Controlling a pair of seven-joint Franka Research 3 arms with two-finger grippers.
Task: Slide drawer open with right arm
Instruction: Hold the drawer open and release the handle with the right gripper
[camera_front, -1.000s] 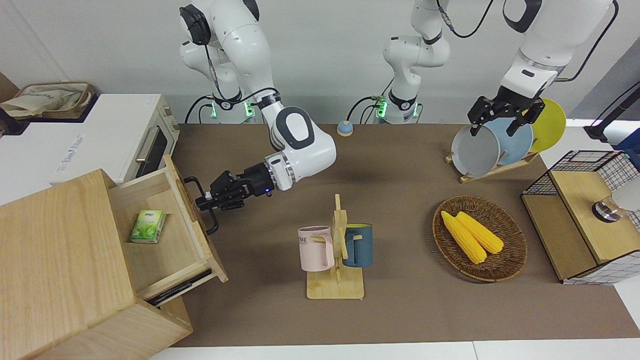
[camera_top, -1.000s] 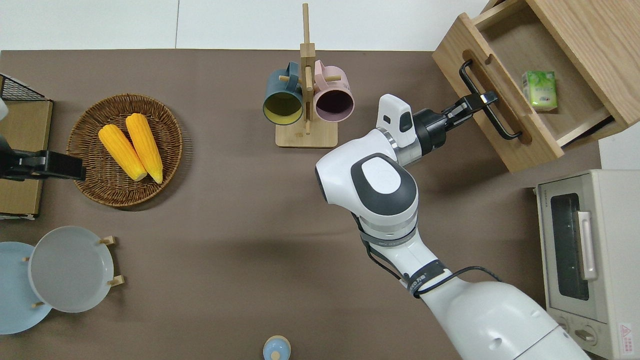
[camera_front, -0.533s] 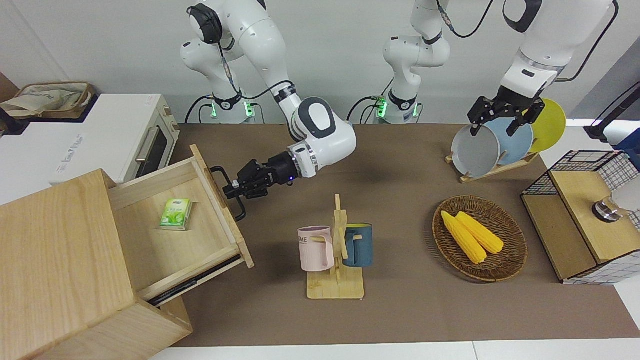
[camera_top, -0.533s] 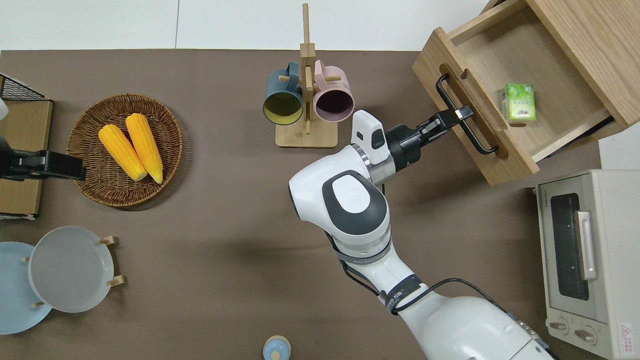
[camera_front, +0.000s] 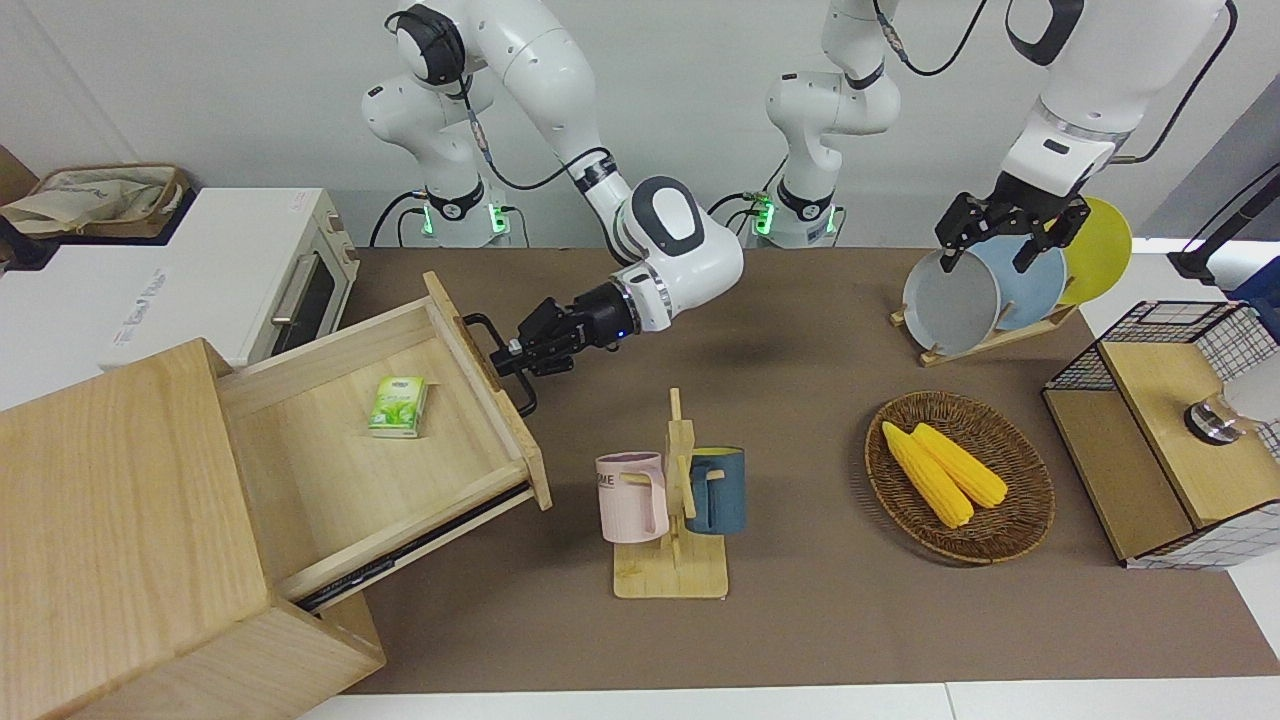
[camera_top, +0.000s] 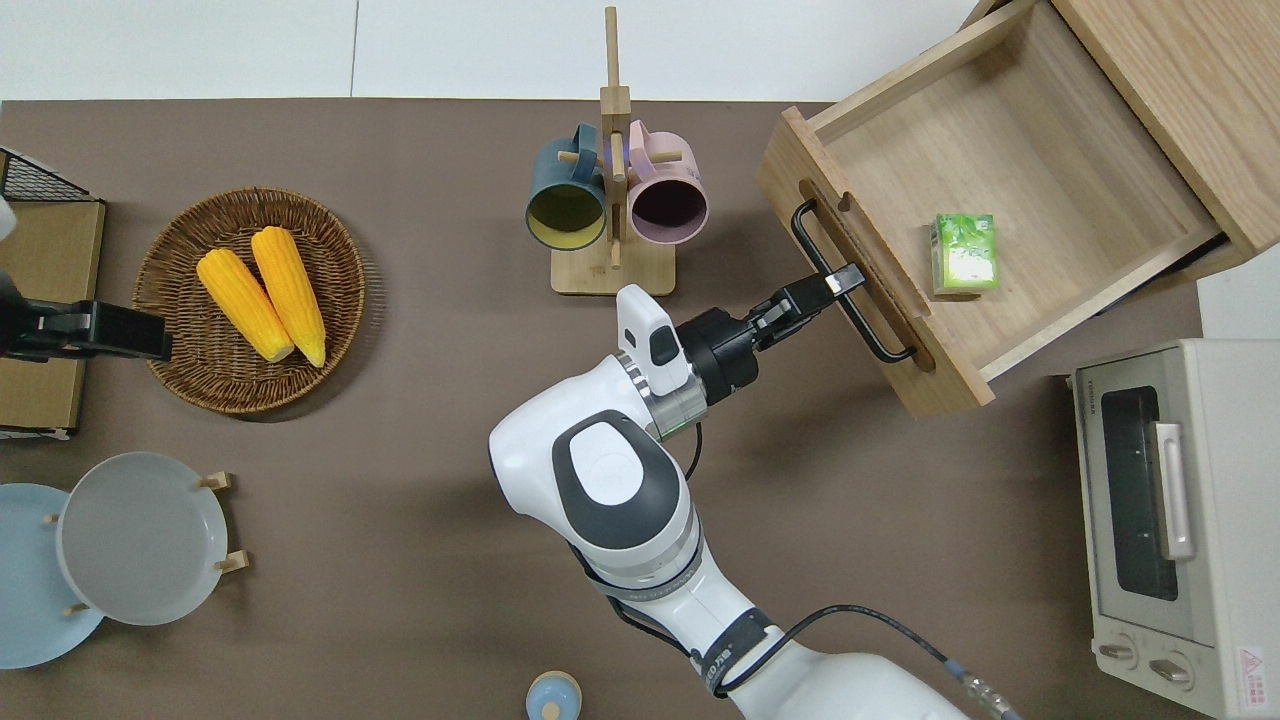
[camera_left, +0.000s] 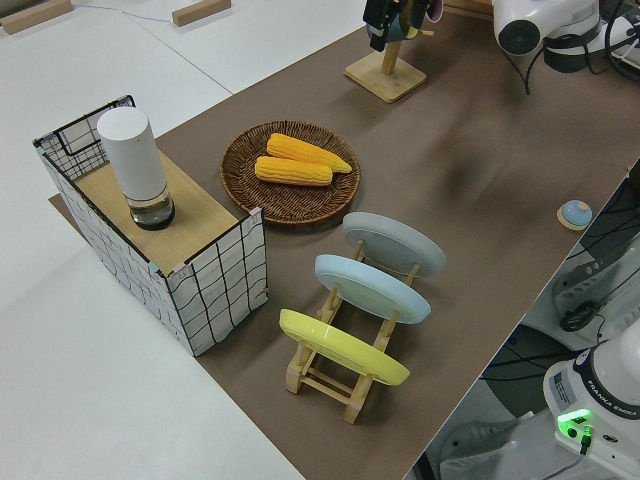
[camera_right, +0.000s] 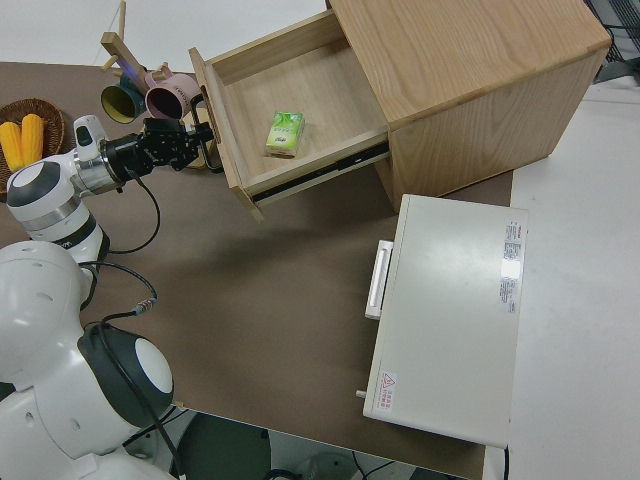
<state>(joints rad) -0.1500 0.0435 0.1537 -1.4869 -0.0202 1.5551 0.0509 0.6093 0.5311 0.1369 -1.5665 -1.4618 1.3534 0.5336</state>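
At the right arm's end of the brown bench (camera_front: 800, 330), the wide shallow pale-wood drawer (camera_front: 400, 470) stands pulled well out of the big pale-wood box cabinet (camera_front: 110, 520), with a small green carton (camera_front: 398, 406) lying on its floor. The white right arm's black two-finger tool (camera_front: 512, 357) is clenched on the drawer's black metal bar handle (camera_top: 850, 290), near the wooden mug stand with a pink and a blue mug (camera_front: 670, 500); the left arm is parked
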